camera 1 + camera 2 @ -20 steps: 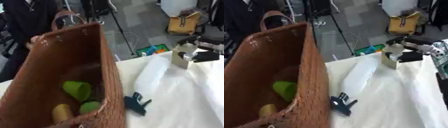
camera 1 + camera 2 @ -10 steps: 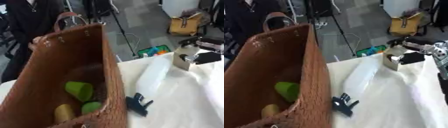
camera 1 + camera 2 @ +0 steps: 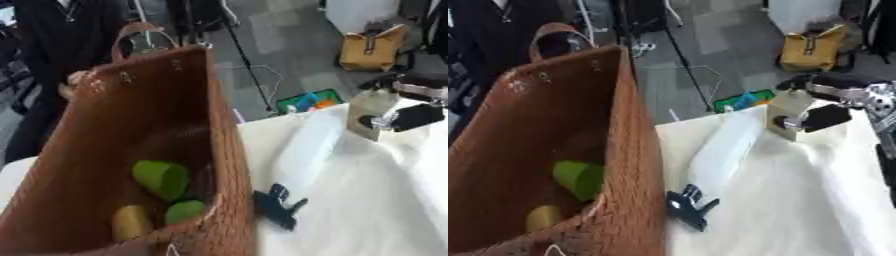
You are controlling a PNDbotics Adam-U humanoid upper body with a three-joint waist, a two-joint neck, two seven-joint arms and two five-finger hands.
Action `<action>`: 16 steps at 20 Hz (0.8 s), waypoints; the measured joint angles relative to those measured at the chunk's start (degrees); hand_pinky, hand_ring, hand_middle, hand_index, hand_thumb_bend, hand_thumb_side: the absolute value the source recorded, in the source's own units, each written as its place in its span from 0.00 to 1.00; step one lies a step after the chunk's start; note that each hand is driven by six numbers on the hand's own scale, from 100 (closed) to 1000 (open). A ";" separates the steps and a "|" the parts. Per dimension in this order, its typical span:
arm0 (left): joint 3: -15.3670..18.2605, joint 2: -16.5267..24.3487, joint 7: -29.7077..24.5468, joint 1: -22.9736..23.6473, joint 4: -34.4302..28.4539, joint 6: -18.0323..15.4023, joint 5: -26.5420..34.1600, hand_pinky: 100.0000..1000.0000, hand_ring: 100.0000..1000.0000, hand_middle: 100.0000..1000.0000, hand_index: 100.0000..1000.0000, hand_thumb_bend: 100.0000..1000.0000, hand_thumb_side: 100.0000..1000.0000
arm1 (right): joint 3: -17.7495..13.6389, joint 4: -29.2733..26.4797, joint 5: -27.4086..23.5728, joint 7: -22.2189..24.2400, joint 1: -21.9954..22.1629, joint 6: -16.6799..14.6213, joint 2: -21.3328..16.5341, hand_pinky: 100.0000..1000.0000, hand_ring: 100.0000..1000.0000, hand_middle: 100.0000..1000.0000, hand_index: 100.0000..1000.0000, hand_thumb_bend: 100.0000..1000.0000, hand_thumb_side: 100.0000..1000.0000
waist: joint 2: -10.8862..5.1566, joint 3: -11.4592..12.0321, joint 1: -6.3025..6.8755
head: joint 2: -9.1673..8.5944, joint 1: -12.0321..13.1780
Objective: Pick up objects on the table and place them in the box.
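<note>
A tall brown woven basket (image 3: pixel 223 165) stands at the left on the white-covered table (image 3: pixel 798 200). Inside it lie a green cup (image 3: pixel 162 178), a smaller green thing (image 3: pixel 184 211) and a yellow thing (image 3: pixel 131 222). A small dark blue object (image 3: pixel 689 206) lies on the cloth just right of the basket's wall. At the far right my right hand (image 3: pixel 826 116) is open around a beige carton-like object (image 3: pixel 785 111), which stands upright on the table near its far edge. My left hand does not show.
A long white bottle lies between the dark blue object, its spray head, and the carton. A person's hand (image 3: pixel 74 84) rests at the basket's far rim. Beyond the table lie a yellow bag (image 3: pixel 811 50) and colourful items (image 3: pixel 306 101) on the floor.
The picture has shifted slightly, so the camera moved. My right hand is still open around the beige object at about the same spot; nothing on the table has moved.
</note>
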 measured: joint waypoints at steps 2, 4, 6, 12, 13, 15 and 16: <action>0.01 0.00 0.03 0.00 0.00 0.00 0.00 0.63 0.68 0.81 0.67 0.00 0.68 | -0.02 -0.06 0.84 -0.34 0.10 -0.34 0.04 0.87 0.79 0.91 1.00 0.30 0.55 | 0.00 0.03 -0.01 | 0.00 -0.01; 0.03 -0.01 0.05 0.00 0.00 0.01 0.00 0.63 0.68 0.81 0.67 0.00 0.68 | -0.02 -0.06 1.46 -0.79 0.16 -0.79 0.05 0.87 0.78 0.91 1.00 0.29 0.54 | 0.00 0.03 -0.08 | 0.00 -0.08; 0.08 -0.01 0.07 0.00 0.00 0.00 0.00 0.63 0.68 0.81 0.67 0.00 0.68 | -0.01 -0.06 2.10 -1.13 0.22 -1.13 0.06 0.86 0.75 0.90 1.00 0.30 0.48 | 0.00 0.03 -0.14 | 0.00 -0.10; 0.17 -0.02 0.09 0.00 0.00 0.00 0.00 0.63 0.68 0.81 0.67 0.00 0.68 | 0.06 -0.05 3.91 -2.39 0.28 -2.40 0.13 0.85 0.69 0.87 1.00 0.26 0.39 | 0.00 0.04 -0.18 | 0.00 -0.11; 0.17 -0.03 0.09 0.00 0.00 0.00 0.00 0.63 0.68 0.81 0.67 0.00 0.68 | 0.06 -0.05 4.17 -2.57 0.34 -2.57 0.13 0.83 0.68 0.87 1.00 0.24 0.38 | 0.00 0.04 -0.20 | 0.00 -0.11; 0.17 -0.03 0.09 0.00 0.00 0.00 0.00 0.63 0.68 0.81 0.67 0.00 0.68 | 0.06 -0.05 4.48 -2.84 0.41 -2.84 0.14 0.81 0.65 0.85 0.98 0.22 0.36 | 0.00 0.04 -0.28 | 0.00 -0.11; 0.17 -0.03 0.09 0.00 0.00 0.00 0.00 0.63 0.68 0.81 0.67 0.00 0.68 | 0.05 -0.04 4.54 -2.95 0.44 -2.95 0.14 0.80 0.63 0.85 0.97 0.21 0.35 | 0.00 0.04 -0.30 | 0.00 -0.12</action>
